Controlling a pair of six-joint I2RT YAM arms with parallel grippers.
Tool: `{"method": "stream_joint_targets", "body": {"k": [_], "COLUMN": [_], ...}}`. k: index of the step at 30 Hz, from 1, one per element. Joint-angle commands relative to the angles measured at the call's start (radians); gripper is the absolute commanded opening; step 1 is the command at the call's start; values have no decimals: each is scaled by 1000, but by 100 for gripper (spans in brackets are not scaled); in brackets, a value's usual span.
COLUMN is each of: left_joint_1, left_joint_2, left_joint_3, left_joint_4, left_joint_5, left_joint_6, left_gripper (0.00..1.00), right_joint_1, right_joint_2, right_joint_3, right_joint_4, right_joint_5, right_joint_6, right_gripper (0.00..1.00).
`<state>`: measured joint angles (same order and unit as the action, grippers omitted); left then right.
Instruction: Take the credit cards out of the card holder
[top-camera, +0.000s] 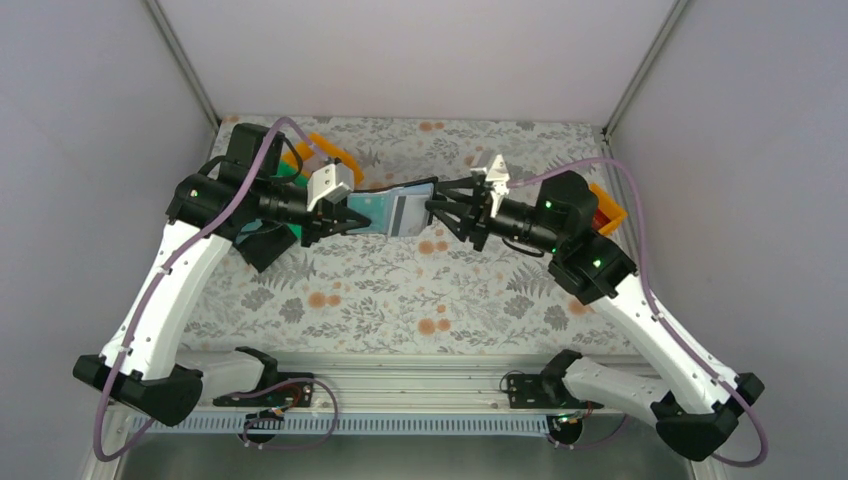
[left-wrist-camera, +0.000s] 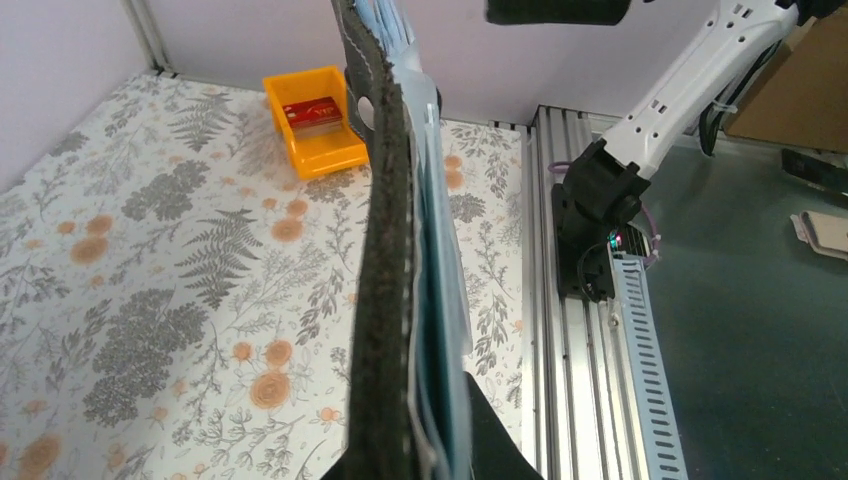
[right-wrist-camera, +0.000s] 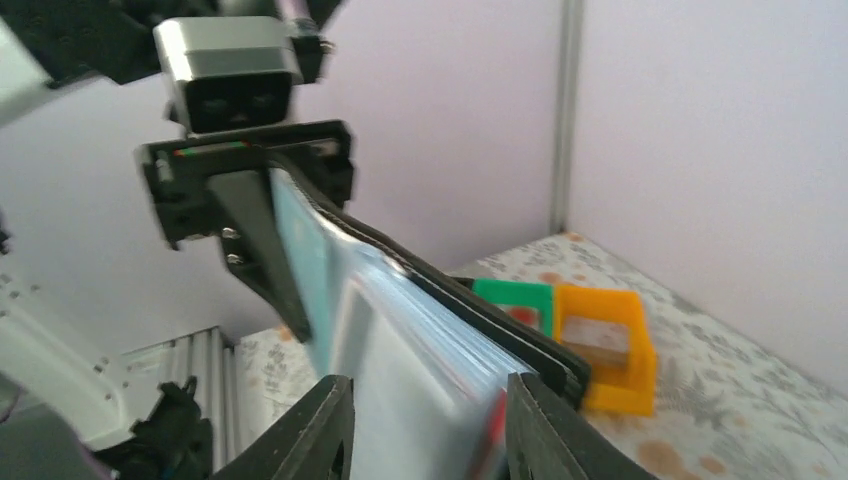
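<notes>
1. Green tray (top-camera: 289, 170) and orange tray (top-camera: 326, 148): far-left of floral surface (top-camera: 400, 300), side by side.
2. L jaws: clenched on left end of card holder (top-camera: 395, 212).
3. Card holder: up in the air over the surface, mid-scene, between both arms; bluish pocket side shows from above.
4. R jaws: one finger each side of holder's right end; gripping or not, can't tell.
5. 2nd orange tray (top-camera: 610, 203): far right, w/ red credit card (left-wrist-camera: 313, 110) lying inside.
</notes>
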<state>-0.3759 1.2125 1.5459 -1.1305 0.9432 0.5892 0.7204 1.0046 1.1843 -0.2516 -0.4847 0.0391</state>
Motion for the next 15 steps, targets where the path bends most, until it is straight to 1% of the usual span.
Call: {"method": "stream_joint_targets", "body": {"k": [1,3,5,6,7,10,13,15], "left_joint_1": [-3,-3,-3,-3,-3,-3,-3,-2], "left_joint_2": [-21,-19,-17,-18,-18,-20,-21,-24], "left_joint_3": [4,5,5,5,4,-1,-6,-8], "left_joint_4": [36,35,35,35,37,35,38,43], "left_joint_5": [10,8,0,-3,-6,-5,-7,-20], "left_joint_6": [-2,0,1,1,1,5,2,-2], "left_gripper": [2,2,2,2,2,2,2,2], "right_joint_1": [-59,-84,-109,-119,-123,-125,-124,-122], "right_joint_2": [-47,-30,-1,17,33,75,116,134], "right_joint_3": [-37,-37,-32,-28,-23,-16,-8,-1], "right_joint_4": [-26,-22,-13,-7,-1,26,50,60], "right_joint_5": [92,75,29,-8,-48,-193,-283,-352], "right_joint_6": [33,45,47,44,34,-8,-30,-45], "right_gripper": [49,70,96,99,99,99,99,93]}}
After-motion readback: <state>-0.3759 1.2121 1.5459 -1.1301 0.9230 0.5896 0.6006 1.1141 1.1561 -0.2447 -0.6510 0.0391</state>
